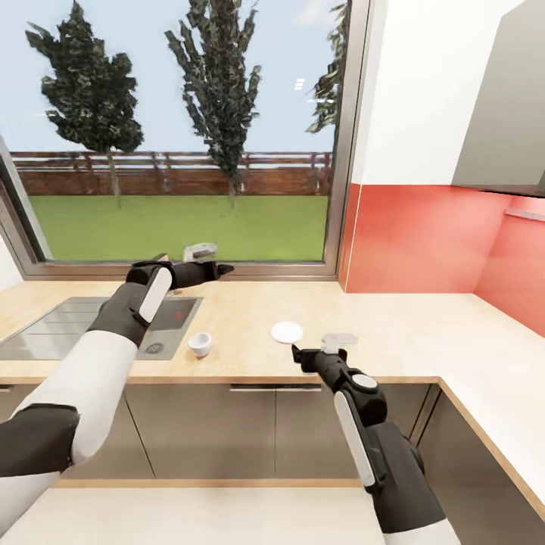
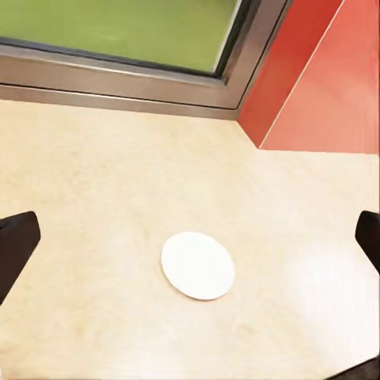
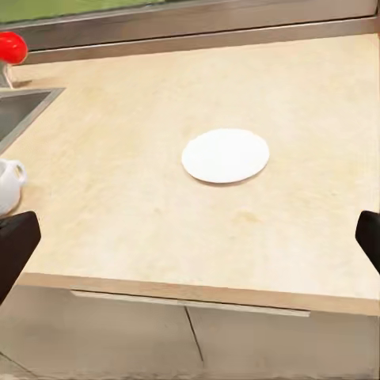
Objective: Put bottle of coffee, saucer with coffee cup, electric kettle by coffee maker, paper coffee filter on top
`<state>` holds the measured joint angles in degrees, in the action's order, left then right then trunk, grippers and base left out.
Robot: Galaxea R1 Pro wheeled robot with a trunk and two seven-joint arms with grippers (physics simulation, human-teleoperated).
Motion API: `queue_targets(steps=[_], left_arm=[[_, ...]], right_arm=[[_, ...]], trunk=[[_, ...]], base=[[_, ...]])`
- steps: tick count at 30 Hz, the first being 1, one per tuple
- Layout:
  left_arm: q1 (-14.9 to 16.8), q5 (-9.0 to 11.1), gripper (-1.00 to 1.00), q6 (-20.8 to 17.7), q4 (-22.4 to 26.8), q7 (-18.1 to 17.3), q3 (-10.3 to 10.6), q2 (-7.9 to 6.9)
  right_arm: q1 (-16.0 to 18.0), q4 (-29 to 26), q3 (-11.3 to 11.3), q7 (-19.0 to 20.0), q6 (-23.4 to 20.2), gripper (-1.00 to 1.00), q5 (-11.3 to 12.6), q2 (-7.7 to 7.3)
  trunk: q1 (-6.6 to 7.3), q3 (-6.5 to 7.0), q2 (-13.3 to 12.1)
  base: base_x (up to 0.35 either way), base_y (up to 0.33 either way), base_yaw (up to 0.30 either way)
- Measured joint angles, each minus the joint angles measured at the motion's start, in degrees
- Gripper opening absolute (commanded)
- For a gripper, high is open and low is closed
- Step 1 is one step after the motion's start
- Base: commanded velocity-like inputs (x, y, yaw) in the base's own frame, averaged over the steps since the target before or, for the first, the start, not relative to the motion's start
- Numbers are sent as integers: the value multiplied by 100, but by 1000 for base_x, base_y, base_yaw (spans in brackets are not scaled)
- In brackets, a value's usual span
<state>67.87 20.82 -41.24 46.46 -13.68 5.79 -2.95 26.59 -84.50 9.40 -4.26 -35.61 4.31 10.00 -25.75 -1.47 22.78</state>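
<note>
right tool point(image 1: 297, 352) jaws apart, empty, just short of saucer point(image 1: 287, 332) on worktop point(image 1: 393, 333). left tool point(image 1: 225, 268) jaws apart, raised. cup point(image 1: 200, 344) near sink point(image 1: 68, 325). advice: grip saucer rim low, lift level.

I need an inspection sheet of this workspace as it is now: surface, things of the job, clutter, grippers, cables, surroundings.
Surface: kitchen countertop, light wood grain, with a sink set in at its left.
Job's things: saucer lies flat and bare; coffee cup stands apart from it, beside the sink.
Clutter: nothing seen.
Grippers: left gripper open, raised before the window; right gripper open, near the counter's front edge, close to the saucer. Both empty.
Cables: nothing seen.
Surroundings: window onto lawn and trees; red backsplash; grey cabinet fronts.
</note>
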Motion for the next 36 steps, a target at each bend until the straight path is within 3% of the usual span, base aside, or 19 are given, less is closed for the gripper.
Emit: queue_targets(steps=[2,5,8,10,12,15,18,23,36], left_arm=[[93,-1,100,-120,-223,-343,3,-16],[126,-1,100,-444,-333,-814,4,-67],[115,-19,100,-697,-369,-1325,5,-144],[96,-43,100,-774,-376,-1651,8,-238],[79,-54,100,-802,-354,-1800,20,-309],[52,-82,100,-815,-282,-1901,55,-372],[21,-140,100,-813,-248,-1933,66,-400],[-92,-158,100,-788,-226,-1954,62,-384],[-241,-148,100,-751,-296,-1980,39,-333]], right_arm=[[211,-9,-2,10,-376,100,35,0],[339,-23,-8,48,-575,100,123,-1],[383,8,-52,307,-759,100,448,-2],[394,84,-115,651,-928,100,802,-21],[400,121,-154,901,-1010,100,1015,-221],[404,156,-181,1142,-1073,100,1283,-538],[404,198,-185,1223,-1095,100,1475,-701],[402,340,-182,1262,-1097,100,1578,-761],[402,408,-162,1271,-1097,100,1613,-749]], trunk=[[0,0,0],[0,0,0],[0,0,0],[0,0,0],[0,0,0],[0,0,0],[0,-1,0],[1,0,1],[3,-1,1]], base=[[0,0,0],[0,0,0],[0,0,0],[0,0,0],[0,0,0],[0,0,0],[0,0,0],[71,0,0],[317,7,-2]])
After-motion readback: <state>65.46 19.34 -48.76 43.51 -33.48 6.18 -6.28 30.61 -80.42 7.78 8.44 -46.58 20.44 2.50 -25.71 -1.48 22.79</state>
